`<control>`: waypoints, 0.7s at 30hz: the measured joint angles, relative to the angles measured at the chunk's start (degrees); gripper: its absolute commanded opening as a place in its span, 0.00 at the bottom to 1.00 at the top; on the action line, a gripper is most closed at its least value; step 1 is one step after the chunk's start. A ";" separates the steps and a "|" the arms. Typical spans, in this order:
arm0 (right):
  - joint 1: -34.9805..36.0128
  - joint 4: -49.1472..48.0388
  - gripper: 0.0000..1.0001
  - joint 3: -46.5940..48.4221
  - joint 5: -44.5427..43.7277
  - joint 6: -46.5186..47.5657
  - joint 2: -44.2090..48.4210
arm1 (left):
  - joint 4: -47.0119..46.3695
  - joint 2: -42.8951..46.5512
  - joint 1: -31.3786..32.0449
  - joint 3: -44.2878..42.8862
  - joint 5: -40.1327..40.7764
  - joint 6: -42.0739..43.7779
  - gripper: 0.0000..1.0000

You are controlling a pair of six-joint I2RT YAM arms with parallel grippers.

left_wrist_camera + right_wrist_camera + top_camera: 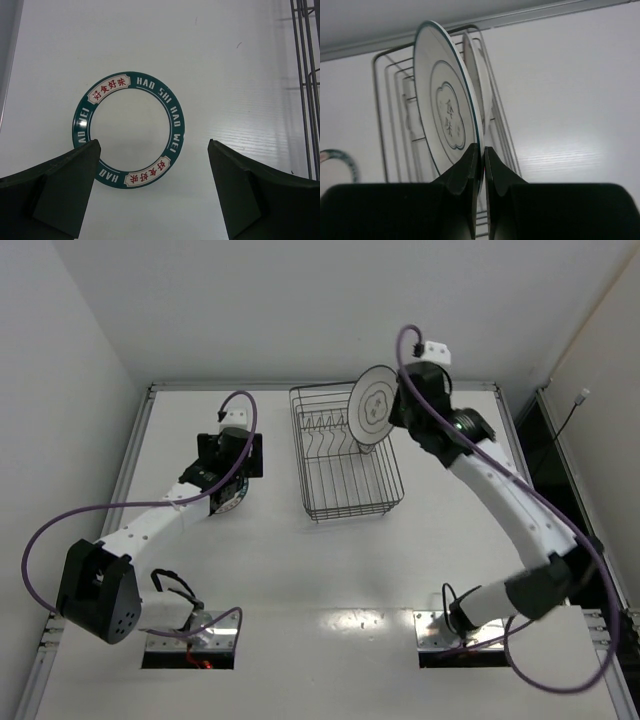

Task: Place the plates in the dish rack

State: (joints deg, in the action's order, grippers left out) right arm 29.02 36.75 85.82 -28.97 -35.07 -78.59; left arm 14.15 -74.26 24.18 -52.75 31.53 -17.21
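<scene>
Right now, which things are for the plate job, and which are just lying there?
For the job: grey-ringed plate in the right tool; white plate edge-on behind it; green-rimmed plate lying flat; black wire dish rack.
Just lying about: purple cables; white table.

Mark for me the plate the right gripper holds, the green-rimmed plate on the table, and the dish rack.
held plate [375,408], top view, its centre motif.
green-rimmed plate [128,129], left wrist view, its white middle.
dish rack [348,485], top view, bare wire floor.
</scene>
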 measured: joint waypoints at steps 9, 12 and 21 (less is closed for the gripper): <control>2.73 -4.13 0.00 21.79 -13.38 13.97 -27.74 | -0.04 0.00 0.00 0.00 0.00 0.00 0.87; 3.52 -5.88 0.00 23.78 -17.99 17.99 -32.13 | -0.04 0.00 0.00 0.00 -0.02 0.00 0.87; 5.79 -13.05 0.00 22.21 -26.40 26.08 -36.39 | -0.07 0.00 0.00 0.00 -0.02 0.00 0.87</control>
State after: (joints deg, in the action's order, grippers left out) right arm 34.81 23.70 108.03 -55.37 -8.99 -114.98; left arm 14.09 -74.26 24.18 -52.75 31.51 -17.21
